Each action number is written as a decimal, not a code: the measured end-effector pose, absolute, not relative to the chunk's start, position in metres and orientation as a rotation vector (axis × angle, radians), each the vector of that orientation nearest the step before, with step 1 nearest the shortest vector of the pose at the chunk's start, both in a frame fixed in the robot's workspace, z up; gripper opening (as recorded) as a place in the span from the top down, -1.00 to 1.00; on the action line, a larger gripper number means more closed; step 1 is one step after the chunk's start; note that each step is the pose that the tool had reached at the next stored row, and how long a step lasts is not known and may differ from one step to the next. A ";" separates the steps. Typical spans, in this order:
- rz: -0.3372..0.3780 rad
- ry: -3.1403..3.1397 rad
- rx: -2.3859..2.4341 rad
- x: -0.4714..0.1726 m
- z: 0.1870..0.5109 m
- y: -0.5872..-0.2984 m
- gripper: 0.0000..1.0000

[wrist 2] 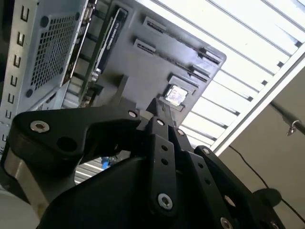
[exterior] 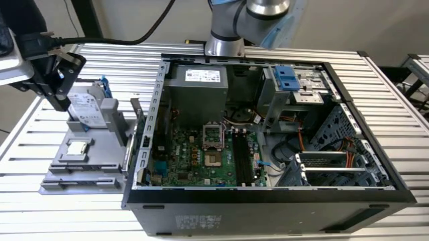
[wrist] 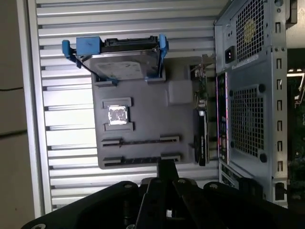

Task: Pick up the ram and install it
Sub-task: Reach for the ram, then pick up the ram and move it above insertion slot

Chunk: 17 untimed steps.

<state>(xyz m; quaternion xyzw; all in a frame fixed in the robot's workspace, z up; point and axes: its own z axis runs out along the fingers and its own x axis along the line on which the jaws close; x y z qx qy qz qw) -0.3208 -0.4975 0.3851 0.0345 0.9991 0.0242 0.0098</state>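
Gripper: we find the gripper (exterior: pixel 59 98) at ten o'clock in the exterior view, over the tray's far end. In both wrist views (wrist 2: pixel 161 109) (wrist: pixel 167 168) its fingers are drawn together, tips meeting, with no gap that we can see.
Ram: we cannot pick out the ram with certainty. In the first wrist view the tray's two long slots (wrist: pixel 140 141) read as thin dark lines, and we cannot tell whether a stick stands in either. The black slots (exterior: pixel 242 158) at the three o'clock edge of the motherboard (exterior: pixel 194 160) are just as hard to read.
Tray: the grey tray (exterior: pixel 74 168) lies on the slatted table (exterior: pixel 27 150), just beside the open case (exterior: pixel 268 211) at its nine o'clock.
Hard drive: the hard drive (exterior: pixel 87 108), silver in a blue frame, is propped at a tilt at the tray's twelve o'clock end, and the gripper partly covers it.
Chip: the small square chip (exterior: pixel 78 147) sits in a recess at six o'clock from the drive.
Card: an expansion card (wrist: pixel 202 119) stands on edge between tray and case (one half looks plain black to us).
Arm: the arm (exterior: pixel 261 15) is cut off by the frame at twelve o'clock.
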 end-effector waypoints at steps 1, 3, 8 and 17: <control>0.075 3.120 0.108 -0.321 0.385 -0.497 1.00; 0.075 3.120 0.108 -0.321 0.385 -0.498 1.00; 0.075 3.120 0.108 -0.320 0.385 -0.498 1.00; 0.074 3.122 0.043 -0.321 0.385 -0.496 1.00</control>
